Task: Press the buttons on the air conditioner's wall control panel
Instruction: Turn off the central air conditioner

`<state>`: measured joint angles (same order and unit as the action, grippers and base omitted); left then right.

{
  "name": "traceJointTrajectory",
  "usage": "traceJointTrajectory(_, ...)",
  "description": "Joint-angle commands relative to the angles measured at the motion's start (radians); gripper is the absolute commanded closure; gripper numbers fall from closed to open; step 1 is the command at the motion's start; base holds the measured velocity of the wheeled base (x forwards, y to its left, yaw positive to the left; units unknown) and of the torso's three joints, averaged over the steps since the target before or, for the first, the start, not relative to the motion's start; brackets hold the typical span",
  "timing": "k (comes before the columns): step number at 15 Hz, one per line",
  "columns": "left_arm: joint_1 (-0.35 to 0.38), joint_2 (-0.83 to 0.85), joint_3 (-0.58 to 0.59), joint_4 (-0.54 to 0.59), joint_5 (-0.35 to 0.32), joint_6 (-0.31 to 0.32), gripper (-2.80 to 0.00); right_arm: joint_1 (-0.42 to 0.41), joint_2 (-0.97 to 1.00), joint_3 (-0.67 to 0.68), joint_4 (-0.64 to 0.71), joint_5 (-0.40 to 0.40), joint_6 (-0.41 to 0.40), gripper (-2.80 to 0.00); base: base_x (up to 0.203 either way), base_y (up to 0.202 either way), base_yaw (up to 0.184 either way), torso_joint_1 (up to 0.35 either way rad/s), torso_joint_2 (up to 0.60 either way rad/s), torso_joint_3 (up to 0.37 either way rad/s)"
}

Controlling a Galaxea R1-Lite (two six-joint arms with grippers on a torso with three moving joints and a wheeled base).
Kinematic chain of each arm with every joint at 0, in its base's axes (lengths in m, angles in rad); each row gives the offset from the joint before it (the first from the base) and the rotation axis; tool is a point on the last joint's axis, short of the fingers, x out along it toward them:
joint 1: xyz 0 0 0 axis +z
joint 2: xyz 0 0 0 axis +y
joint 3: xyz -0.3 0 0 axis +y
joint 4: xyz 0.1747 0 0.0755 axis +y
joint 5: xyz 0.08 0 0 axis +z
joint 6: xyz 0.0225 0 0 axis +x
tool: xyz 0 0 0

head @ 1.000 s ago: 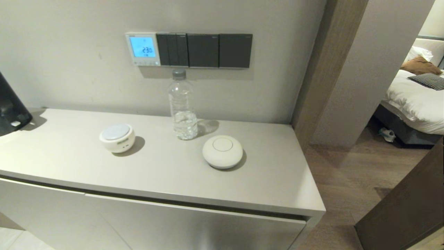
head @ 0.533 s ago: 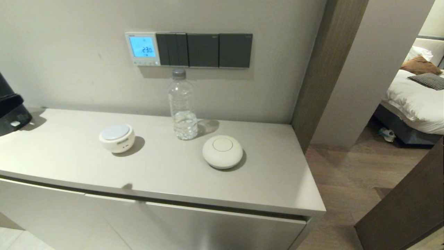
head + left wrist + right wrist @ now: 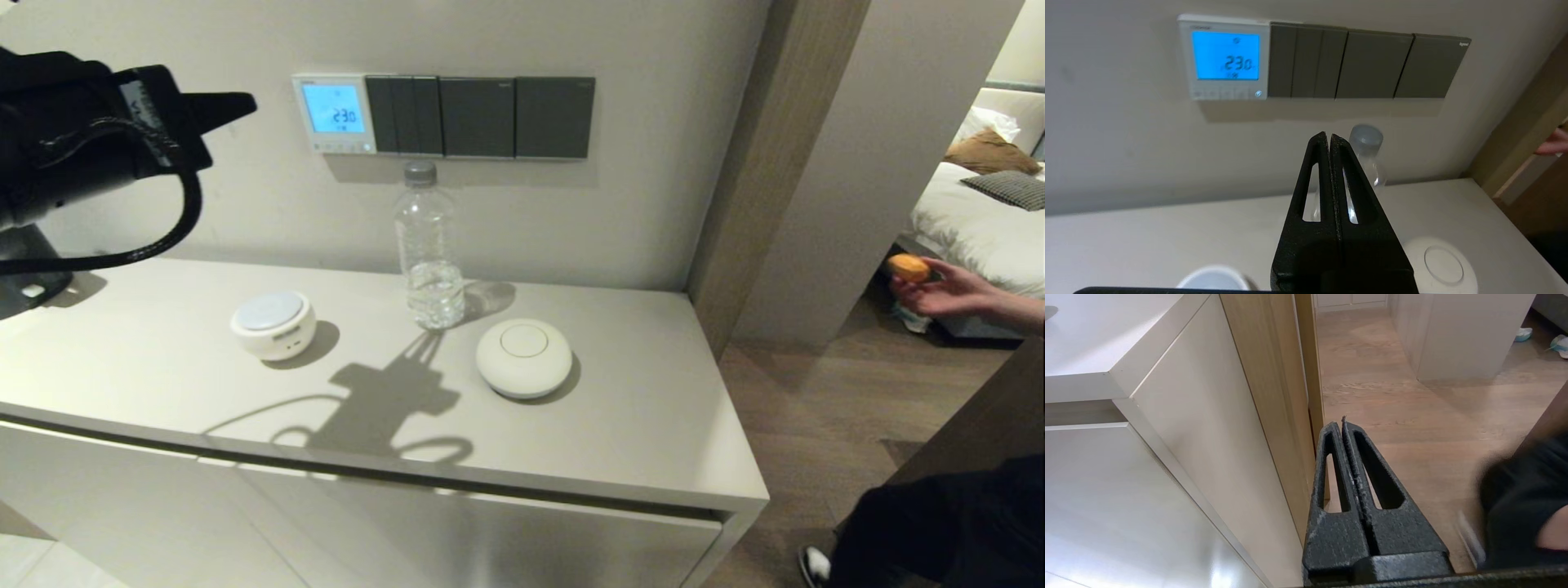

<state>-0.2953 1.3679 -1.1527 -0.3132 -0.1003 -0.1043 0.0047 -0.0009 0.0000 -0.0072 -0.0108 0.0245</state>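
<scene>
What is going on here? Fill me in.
The left gripper is raised in front of the wall, shut, aimed toward the white thermostat, whose blue screen reads 23.0. It is not touching the buttons along the thermostat's lower edge yet. The right gripper hangs shut beside the cabinet, low over the wooden floor. On the cabinet top stand a water bottle and two round white devices. A person's hand at the right edge holds something orange.

The panel (image 3: 334,113), a small square white thermostat, sits flat on the wall with its blue screen lit and reading 23.0, a row of tiny pale buttons (image 3: 1224,94) along its bottom edge.
</scene>
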Motion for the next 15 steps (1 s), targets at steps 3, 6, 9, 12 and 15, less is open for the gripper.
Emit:
traceJointTrajectory(3,-0.011,0.238,-0.168,-0.046,-0.001,-0.002,0.0,0.0,0.001,0.003,0.0,0.0,0.0,0.0,0.0,0.0,0.0,0.0,0.0,0.0)
traceJointTrajectory(6,-0.011,0.342,-0.176,-0.178,0.004,-0.001,0.0,0.0,0.001,0.003,0.0,0.0,0.0,0.0,0.0,0.0,0.0,0.0,0.0,0.0)
traceJointTrajectory(9,-0.011,0.384,-0.208,-0.207,0.007,0.005,0.0,0.0,0.001,0.003,0.0,0.0,0.0,0.0,0.0,0.0,0.0,0.0,0.0,0.0)
traceJointTrajectory(12,-0.009,0.41,-0.218,-0.215,0.01,0.008,0.0,0.0,0.001,0.003,0.0,0.0,0.0,0.0,0.0,0.0,0.0,0.0,0.0,0.0)
traceJointTrajectory(15,-0.007,0.432,-0.225,-0.219,0.026,0.011,0.0,0.0,0.001,0.003,0.0,0.0,0.0,0.0,0.0,0.0,0.0,0.0,0.0,0.0)
